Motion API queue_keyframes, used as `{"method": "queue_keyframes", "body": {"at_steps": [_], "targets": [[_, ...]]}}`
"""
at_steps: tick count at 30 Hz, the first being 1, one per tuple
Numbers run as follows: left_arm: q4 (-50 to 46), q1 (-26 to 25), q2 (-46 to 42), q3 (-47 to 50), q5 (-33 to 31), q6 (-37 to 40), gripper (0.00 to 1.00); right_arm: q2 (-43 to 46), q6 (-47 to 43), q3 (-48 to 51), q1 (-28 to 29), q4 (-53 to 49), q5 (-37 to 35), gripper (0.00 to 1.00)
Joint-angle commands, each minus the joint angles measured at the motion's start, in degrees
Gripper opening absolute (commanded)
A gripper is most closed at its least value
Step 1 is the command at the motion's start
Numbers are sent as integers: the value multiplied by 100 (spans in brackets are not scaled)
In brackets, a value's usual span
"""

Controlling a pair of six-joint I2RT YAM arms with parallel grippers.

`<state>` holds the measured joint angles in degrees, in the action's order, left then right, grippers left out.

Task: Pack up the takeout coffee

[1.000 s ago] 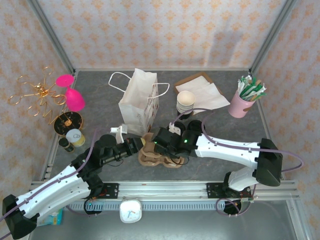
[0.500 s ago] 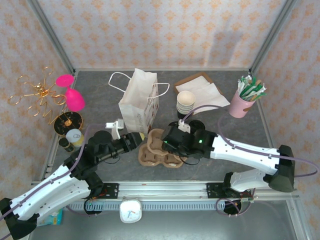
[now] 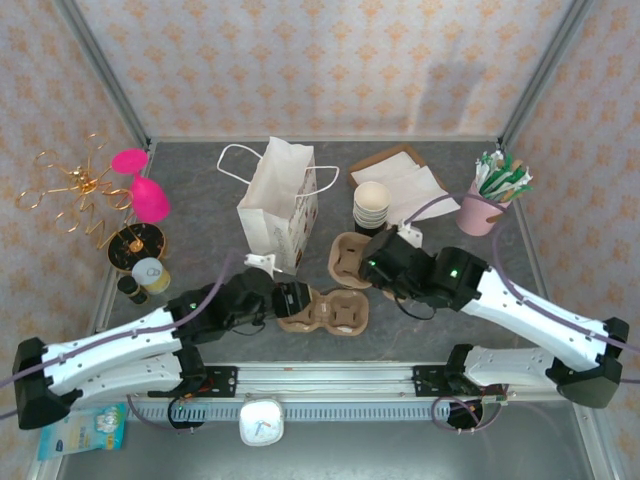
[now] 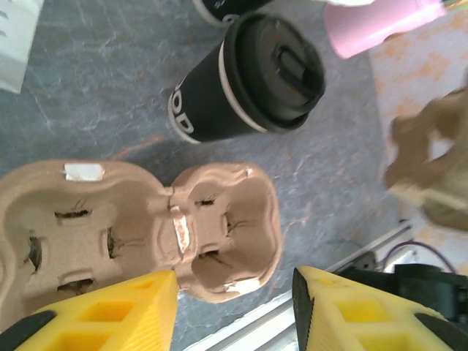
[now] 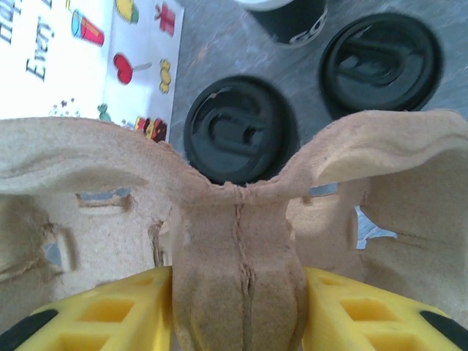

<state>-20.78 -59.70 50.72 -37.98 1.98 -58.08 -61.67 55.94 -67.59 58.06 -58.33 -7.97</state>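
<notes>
The white paper bag (image 3: pixel 280 205) stands upright on the grey table (image 3: pixel 190 195), and everything else is placed from it. The takeout coffee (image 4: pixel 252 80), a dark cup with a round black lid, stands on the table to the right of the bag. It is just beyond the far edge of a brown pulp carrier (image 4: pixel 146 227) and does not touch it. That carrier (image 3: pixel 330 312) lies flat in front of the bag, toward the arm bases and a little to the right. The left gripper (image 4: pixel 234 307) hovers over the carrier's near end with its jaws part-way apart and nothing between them; from above it (image 3: pixel 293 300) sits in front of the bag's near right corner. The right gripper (image 5: pixel 238 314) is clamped on the central ridge of a second carrier (image 5: pixel 234 241), one yellow finger on each side. From above, this held carrier (image 3: pixel 350 258) is just right of the bag's near corner. In the right wrist view two black lids sit past the held carrier, the nearer one (image 5: pixel 238 131) beside the bag's printed side (image 5: pixel 73 51); I cannot tell which lid belongs to the coffee.
</notes>
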Motion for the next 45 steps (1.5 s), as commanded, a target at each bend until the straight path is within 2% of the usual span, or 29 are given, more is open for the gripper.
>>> {"method": "queue_keyframes", "body": {"at_steps": [1, 9, 16, 20, 26, 33, 38, 42, 45], "targets": [[-171, -373, 588, -357, -873, -247, 48, 220, -513, 195, -369, -301, -117, 46], [-674, -560, 2278, -1115, -1401, -252, 53, 427, -1029, 670, -1121, -96, 52, 46], [-1073, -630, 3541, -1699, -1603, -241, 54, 495, -1302, 927, -1463, 211, 230, 46], [-1644, -670, 3992, -1942, -1859, -476, 54, 530, -1403, 995, -1565, 319, 304, 46], [-1528, -679, 3835, -1381, -1700, -732, 56, 533, -1523, 881, -1614, 311, 230, 46], [-2917, -639, 3405, -1019, -2397, -1763, 59, 524, -1551, 853, -1623, 384, 278, 46], [-3935, -578, 2744, -644, -2715, -2569, 62, 498, -1560, 854, -1623, 472, 380, 46], [-3595, -575, 2203, -862, -2646, -2215, 62, 474, -1608, 823, -1623, 474, 306, 46], [-3052, -813, 2253, -1484, -2512, -1807, 62, 455, -1624, 792, -1640, 451, 279, 46]]}}
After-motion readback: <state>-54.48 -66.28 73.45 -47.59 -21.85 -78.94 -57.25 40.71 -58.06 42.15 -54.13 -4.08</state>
